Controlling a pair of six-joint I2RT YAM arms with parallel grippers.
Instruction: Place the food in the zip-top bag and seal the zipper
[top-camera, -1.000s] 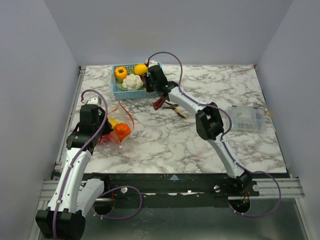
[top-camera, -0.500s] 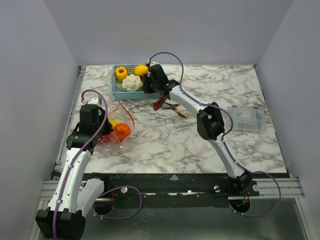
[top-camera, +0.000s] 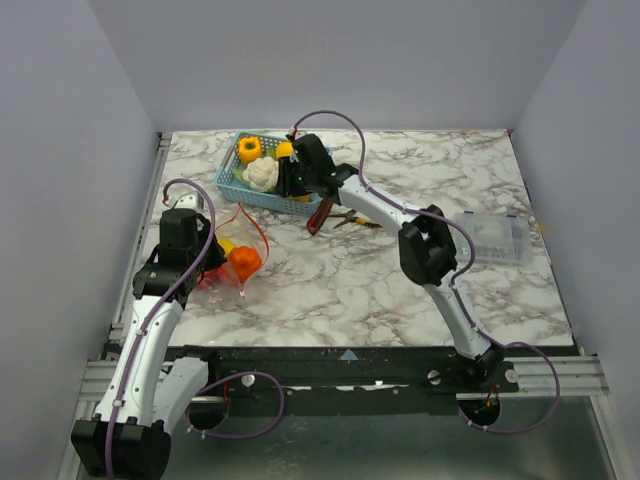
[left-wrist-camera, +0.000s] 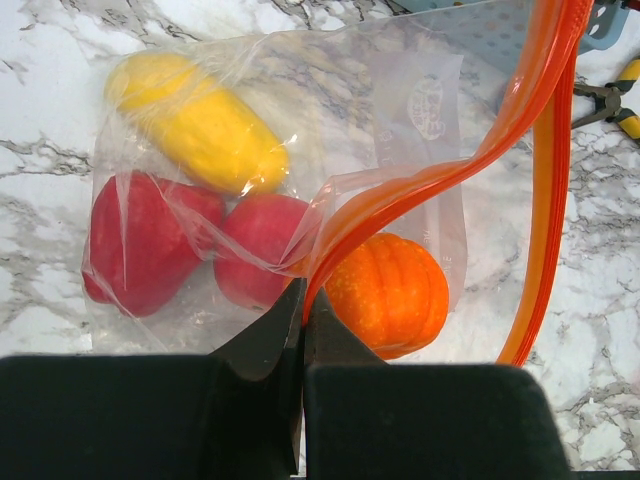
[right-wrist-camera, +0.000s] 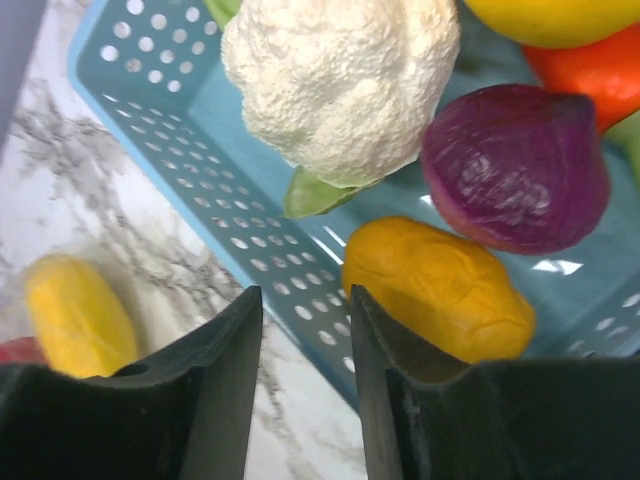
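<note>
Reaching over basket (right-wrist-camera: 190, 150), right pincer (right-wrist-camera: 303, 300) parted, left pincer (left-wrist-camera: 303, 300) clamping zipper (left-wrist-camera: 548, 220)

Blue basket (right-wrist-camera: 180, 130) and yellow fruit (right-wrist-camera: 540, 15) cropped at top edge (right wrist view)

My two arms: white shells, black joints, purple leads

I see the left arm (top-camera: 150, 325) and right arm (top-camera: 452, 302) built of white link covers between black joint housings, black at the bases too; a thin purple cable (top-camera: 330, 112) loops along each one, and my wrist cameras show matte black fingers (right-wrist-camera: 205, 365), wedge-shaped and tapering toward the tips
</note>
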